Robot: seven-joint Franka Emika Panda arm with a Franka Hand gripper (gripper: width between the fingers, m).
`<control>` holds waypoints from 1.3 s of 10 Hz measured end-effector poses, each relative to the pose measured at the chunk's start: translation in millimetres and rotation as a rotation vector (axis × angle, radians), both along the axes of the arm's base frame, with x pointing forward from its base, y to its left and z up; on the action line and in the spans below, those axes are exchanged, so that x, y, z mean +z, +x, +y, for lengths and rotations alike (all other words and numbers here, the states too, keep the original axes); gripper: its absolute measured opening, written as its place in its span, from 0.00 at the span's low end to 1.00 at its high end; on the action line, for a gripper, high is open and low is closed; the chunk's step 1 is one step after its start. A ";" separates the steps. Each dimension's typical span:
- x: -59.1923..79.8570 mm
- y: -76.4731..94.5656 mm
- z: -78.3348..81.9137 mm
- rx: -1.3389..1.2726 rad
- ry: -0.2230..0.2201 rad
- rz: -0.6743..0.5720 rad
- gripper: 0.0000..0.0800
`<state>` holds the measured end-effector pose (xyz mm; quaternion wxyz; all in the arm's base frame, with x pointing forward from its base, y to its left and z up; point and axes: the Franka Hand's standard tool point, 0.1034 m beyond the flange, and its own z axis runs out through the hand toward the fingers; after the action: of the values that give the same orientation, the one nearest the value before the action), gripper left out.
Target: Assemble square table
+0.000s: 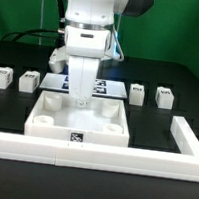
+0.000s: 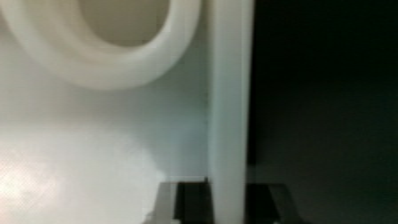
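Note:
The square table's white slab lies in the middle of the black table, sockets up, with a black-and-white tag on its front wall. My gripper reaches straight down onto the slab's far edge. In the wrist view the gripper straddles the slab's raised edge wall. One dark finger presses each side of the wall, so the gripper is shut on it. A round corner socket lies beside the wall. Several small white legs stand in a row behind: two at the exterior view's left and two at its right.
A long white rail runs along the front and turns back along the exterior view's right. The marker board lies behind the slab, partly hidden by the arm. A green wall stands at the back.

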<state>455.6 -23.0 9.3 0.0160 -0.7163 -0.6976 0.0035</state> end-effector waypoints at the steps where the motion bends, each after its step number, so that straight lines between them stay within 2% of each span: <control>1: 0.0 4.0 19.5 -0.012 0.015 -0.021 0.07; 2: -0.1 7.6 38.6 -0.019 0.027 -0.023 0.07; 4: 0.2 30.0 78.9 -0.058 0.061 -0.040 0.07; 5: 0.1 35.2 88.0 -0.060 0.069 -0.045 0.07; 10: 0.0 36.2 89.6 -0.041 0.069 -0.042 0.07; 11: -0.2 36.1 89.6 -0.043 0.069 -0.042 0.20; 12: -0.2 36.1 89.2 -0.043 0.069 -0.042 0.20; 13: -0.3 36.1 89.1 -0.044 0.068 -0.041 0.37</control>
<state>491.7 66.1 8.9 0.0261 -0.7303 -0.6817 -0.0356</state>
